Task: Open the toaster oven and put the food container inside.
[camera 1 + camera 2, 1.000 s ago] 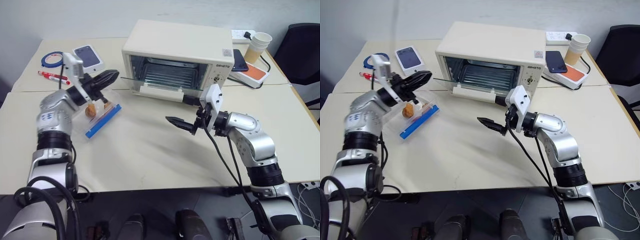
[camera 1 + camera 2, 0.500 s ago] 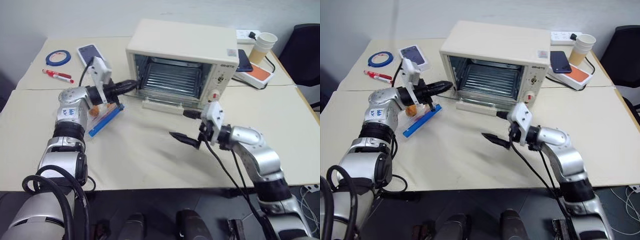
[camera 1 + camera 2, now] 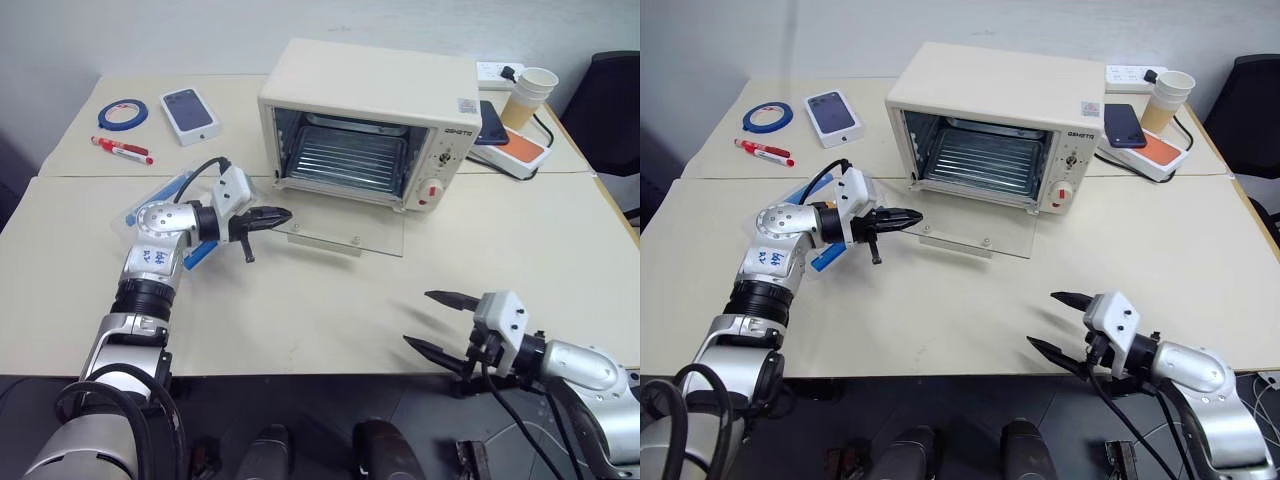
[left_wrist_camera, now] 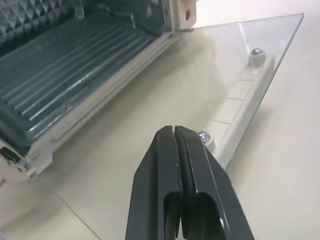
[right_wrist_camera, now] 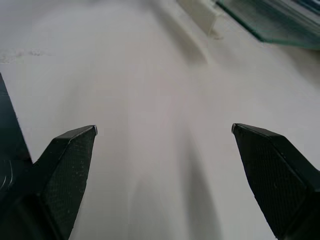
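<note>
The cream-white toaster oven [image 3: 370, 90] stands at the middle back of the table. Its glass door [image 3: 345, 230] lies folded flat down, and the wire rack [image 4: 65, 50] shows inside. My left gripper [image 3: 276, 214] is shut with nothing in it. It hovers level at the door's left front corner, close to the white bar handle [image 4: 245, 95]. The food container [image 3: 198, 256] lies on the table under my left forearm, mostly hidden except for a blue clip strip and a clear edge. My right gripper [image 3: 438, 320] stands open over the table's near edge, far from the oven.
A blue tape roll [image 3: 124, 111], a red marker [image 3: 122, 150] and a white phone box [image 3: 190, 108] lie at the back left. A paper cup [image 3: 528, 88], a phone [image 3: 1120, 122] and a power strip are at the back right. A black chair [image 3: 615, 100] stands beyond the right edge.
The oven door has dropped from partly open to flat. My left gripper came down and right off the container area to the door's corner. My right gripper pulled back to the near edge.
</note>
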`<state>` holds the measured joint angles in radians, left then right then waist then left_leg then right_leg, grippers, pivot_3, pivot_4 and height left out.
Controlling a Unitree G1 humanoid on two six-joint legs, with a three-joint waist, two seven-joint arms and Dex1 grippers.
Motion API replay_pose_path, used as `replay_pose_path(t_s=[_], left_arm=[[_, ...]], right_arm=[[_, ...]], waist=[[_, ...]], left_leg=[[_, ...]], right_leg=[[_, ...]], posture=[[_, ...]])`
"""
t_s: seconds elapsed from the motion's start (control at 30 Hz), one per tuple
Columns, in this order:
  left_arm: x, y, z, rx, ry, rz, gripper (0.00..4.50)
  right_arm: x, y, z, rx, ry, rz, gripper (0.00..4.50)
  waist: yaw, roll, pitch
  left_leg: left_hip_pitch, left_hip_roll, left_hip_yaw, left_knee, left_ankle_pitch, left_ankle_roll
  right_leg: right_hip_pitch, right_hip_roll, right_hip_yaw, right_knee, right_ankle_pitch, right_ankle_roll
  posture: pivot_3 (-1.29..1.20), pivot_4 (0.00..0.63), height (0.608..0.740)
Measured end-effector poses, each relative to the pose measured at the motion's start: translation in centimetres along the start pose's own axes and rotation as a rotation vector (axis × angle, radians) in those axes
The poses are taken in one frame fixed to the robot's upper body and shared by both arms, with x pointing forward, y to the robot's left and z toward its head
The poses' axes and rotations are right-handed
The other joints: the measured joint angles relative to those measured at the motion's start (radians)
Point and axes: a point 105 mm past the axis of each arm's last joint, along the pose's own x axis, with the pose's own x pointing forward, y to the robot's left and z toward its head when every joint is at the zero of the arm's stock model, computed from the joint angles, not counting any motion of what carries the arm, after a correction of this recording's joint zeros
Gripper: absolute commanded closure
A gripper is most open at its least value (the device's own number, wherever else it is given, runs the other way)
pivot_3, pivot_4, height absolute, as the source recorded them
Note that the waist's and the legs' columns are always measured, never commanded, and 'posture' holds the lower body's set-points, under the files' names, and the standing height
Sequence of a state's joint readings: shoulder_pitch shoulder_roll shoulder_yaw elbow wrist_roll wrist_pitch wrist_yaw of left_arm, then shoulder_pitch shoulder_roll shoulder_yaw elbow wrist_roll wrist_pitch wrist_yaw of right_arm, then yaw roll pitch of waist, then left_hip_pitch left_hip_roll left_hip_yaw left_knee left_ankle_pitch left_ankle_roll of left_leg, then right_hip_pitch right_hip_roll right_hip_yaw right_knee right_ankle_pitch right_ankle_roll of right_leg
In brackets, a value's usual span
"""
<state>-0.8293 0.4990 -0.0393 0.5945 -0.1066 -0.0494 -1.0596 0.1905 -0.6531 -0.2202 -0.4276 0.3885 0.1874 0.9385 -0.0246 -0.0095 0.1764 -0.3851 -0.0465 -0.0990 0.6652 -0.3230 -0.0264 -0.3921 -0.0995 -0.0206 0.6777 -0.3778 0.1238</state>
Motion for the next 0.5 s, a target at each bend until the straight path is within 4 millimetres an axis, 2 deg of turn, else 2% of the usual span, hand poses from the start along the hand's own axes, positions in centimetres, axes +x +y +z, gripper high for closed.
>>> replay_pose_path(t_s=[0.13,0.3,0.37,0.47,0.5], left_arm=[[0.1,-0.6,-1.1,0.002,0.064,0.002,4.43],[0.8,-1.7,-0.3,0.003,0.024,-0.008,4.43],[0.8,-2.3,0.5,-0.022,-0.027,-0.030,4.07],[-1.6,-2.2,1.7,-0.098,-0.102,-0.010,3.55],[-3.4,-2.0,2.1,-0.114,-0.118,0.012,3.31]], right_arm=[[-0.9,-0.4,0.3,-0.009,-0.025,-0.035,0.00],[-0.3,-1.1,1.9,-0.037,-0.111,-0.052,0.00],[0.3,-1.2,2.7,-0.038,-0.152,-0.041,0.00],[0.7,-1.0,3.2,0.021,-0.191,-0.003,0.00],[0.9,-1.0,3.4,0.036,-0.204,0.017,0.00]], waist=[[0.001,0.000,0.000],[0.002,0.000,0.000],[0.001,0.000,0.000],[-0.007,0.000,0.000],[-0.009,0.000,0.000]], left_leg=[[0.000,0.000,0.000,0.001,0.000,0.000],[0.000,0.000,0.000,0.001,0.000,0.000],[0.000,0.000,-0.001,0.001,0.000,0.000],[0.000,0.002,0.000,0.000,0.000,0.000],[0.001,0.002,0.000,0.000,0.000,0.000]], right_leg=[[0.000,0.000,0.000,0.000,0.000,0.000],[0.001,0.000,0.000,0.000,0.000,0.000],[0.000,0.000,0.000,0.000,0.000,0.000],[0.000,0.001,0.001,0.000,0.000,0.000],[0.000,0.002,0.001,0.000,0.000,0.000]], posture=[[0.00,0.150,0.740],[0.00,0.150,0.740],[0.00,0.150,0.740],[0.00,0.150,0.740],[0.00,0.150,0.740]])
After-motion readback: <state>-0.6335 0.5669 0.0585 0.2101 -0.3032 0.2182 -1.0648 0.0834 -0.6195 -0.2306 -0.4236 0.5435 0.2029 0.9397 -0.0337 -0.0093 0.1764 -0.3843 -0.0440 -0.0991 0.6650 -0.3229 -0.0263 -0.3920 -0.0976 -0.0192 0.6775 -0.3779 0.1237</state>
